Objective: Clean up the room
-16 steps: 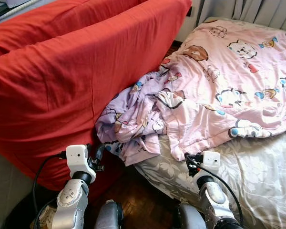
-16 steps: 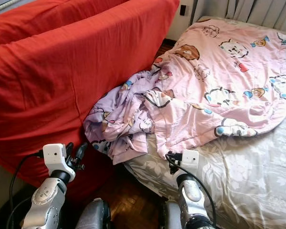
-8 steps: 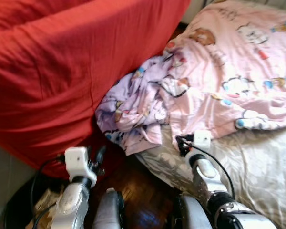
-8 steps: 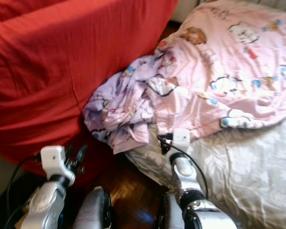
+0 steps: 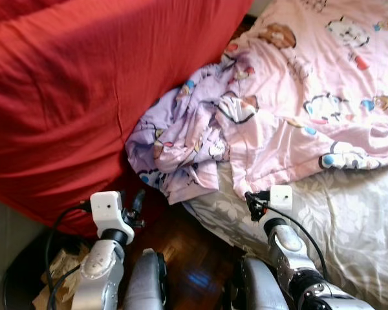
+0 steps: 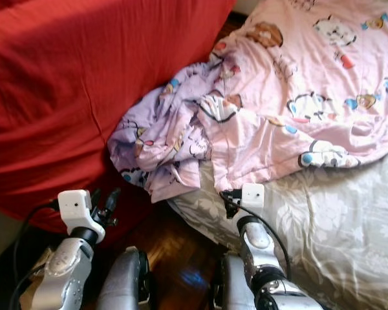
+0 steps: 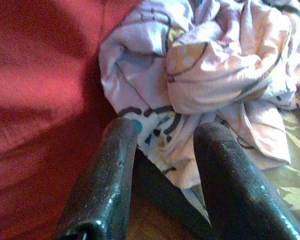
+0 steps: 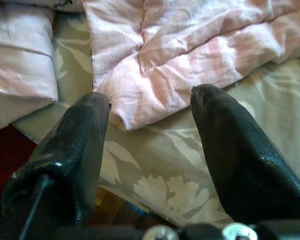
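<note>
Dark wood floor shows nearest, between a red-covered sofa and a bed with a grey floral sheet. The left gripper, fingers apart, points at the crumpled lilac end of a cartoon-print quilt hanging off the bed's corner against the sofa. The right gripper, fingers apart, hovers above the sheet beside the quilt's pink edge. Farther back, the pink quilt spreads across the bed.

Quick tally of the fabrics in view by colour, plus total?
Red: 1, the red cover
Pink and lilac: 1, the cartoon-print duvet
Grey: 1, the grey floral bedsheet
Total: 3
</note>
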